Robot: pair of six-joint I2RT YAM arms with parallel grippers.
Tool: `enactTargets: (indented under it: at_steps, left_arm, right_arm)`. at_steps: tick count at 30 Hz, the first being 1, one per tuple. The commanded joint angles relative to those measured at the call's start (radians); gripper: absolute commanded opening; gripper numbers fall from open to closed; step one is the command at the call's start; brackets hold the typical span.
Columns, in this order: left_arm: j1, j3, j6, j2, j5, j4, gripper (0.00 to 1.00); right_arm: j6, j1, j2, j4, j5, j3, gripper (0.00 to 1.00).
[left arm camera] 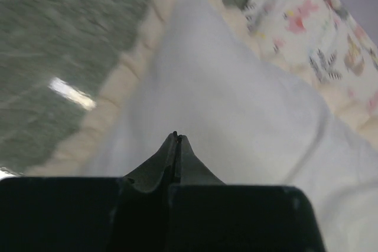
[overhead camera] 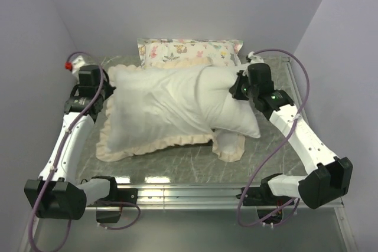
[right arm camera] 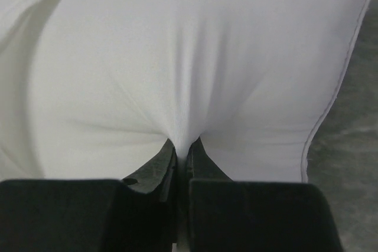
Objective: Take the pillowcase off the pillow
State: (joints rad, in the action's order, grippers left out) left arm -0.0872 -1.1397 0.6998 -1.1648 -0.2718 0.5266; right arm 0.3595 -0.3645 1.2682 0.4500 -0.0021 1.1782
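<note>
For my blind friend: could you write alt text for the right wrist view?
The right gripper is shut on a pinch of the plain white pillow, puckering its cloth. Grey-green table shows at the right edge.

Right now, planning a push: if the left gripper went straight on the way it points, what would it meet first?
Probably the pillowcase: the left gripper points at its white face; the gap is unclear.

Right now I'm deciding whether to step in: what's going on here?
Two robot arms are uncasing a plain white pillow. The right pincer pinches it where it pokes out of the right end of the frilled pillowcase. The left pincer is shut at the pillowcase's left edge; whether it grips fabric is unclear. A printed pillow lies behind.
</note>
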Motion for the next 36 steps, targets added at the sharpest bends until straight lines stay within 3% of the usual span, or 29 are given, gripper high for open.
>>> enactTargets:
  at_steps: [1, 3, 6, 7, 9, 10, 11, 12, 13, 15, 18, 23, 29, 36]
  left_arm:
    - [0.064, 0.030, -0.003, 0.057, -0.074, -0.048, 0.00]
    - [0.064, 0.073, -0.003, 0.060, -0.018, -0.057, 0.01]
    - [0.063, 0.135, -0.028, 0.091, 0.172, -0.117, 0.00]
    - [0.063, 0.141, -0.039, 0.100, 0.218, -0.131, 0.03]
    - [0.063, 0.123, -0.054, 0.096, 0.264, -0.169, 0.18]
    - [0.063, 0.098, -0.059, 0.077, 0.313, -0.163, 0.41]
    - [0.061, 0.075, -0.062, 0.059, 0.336, -0.159, 0.53]
    - [0.057, 0.039, -0.065, 0.022, 0.357, -0.171, 0.62]
    - [0.043, 0.020, -0.063, 0.004, 0.365, -0.171, 0.70]
    - [-0.001, -0.030, -0.072, -0.053, 0.381, -0.191, 0.75]
    - [-0.072, -0.142, -0.121, -0.168, 0.375, -0.149, 0.76]
    - [-0.131, -0.345, -0.187, -0.390, 0.414, -0.113, 0.77]
    - [-0.219, -0.540, -0.223, -0.611, 0.427, -0.048, 0.78]
    - [-0.276, -0.536, -0.214, -0.737, 0.447, -0.069, 0.73]
  right_arm:
    - [-0.016, 0.087, -0.085, 0.003, 0.142, 0.063, 0.00]
    - [-0.008, 0.085, -0.098, -0.010, 0.122, 0.046, 0.00]
    - [0.004, 0.063, -0.124, -0.037, 0.079, -0.017, 0.00]
    - [0.004, 0.049, -0.136, -0.048, 0.077, -0.061, 0.00]
    - [0.009, 0.018, -0.159, -0.072, 0.086, -0.101, 0.00]
    - [0.007, -0.017, -0.165, -0.080, 0.103, -0.133, 0.09]
    - [0.010, -0.036, -0.170, -0.080, 0.119, -0.144, 0.15]
    - [0.012, -0.045, -0.170, -0.080, 0.144, -0.152, 0.30]
    - [0.012, -0.054, -0.170, -0.077, 0.154, -0.163, 0.37]
    - [0.012, -0.057, -0.182, -0.070, 0.184, -0.167, 0.54]
    - [0.009, -0.056, -0.214, -0.053, 0.212, -0.154, 0.73]
    - [-0.011, -0.056, -0.192, -0.039, 0.232, -0.063, 0.88]
    - [-0.036, -0.041, 0.055, -0.037, 0.139, 0.098, 0.94]
    - [0.009, -0.030, 0.345, -0.105, 0.068, 0.057, 0.93]
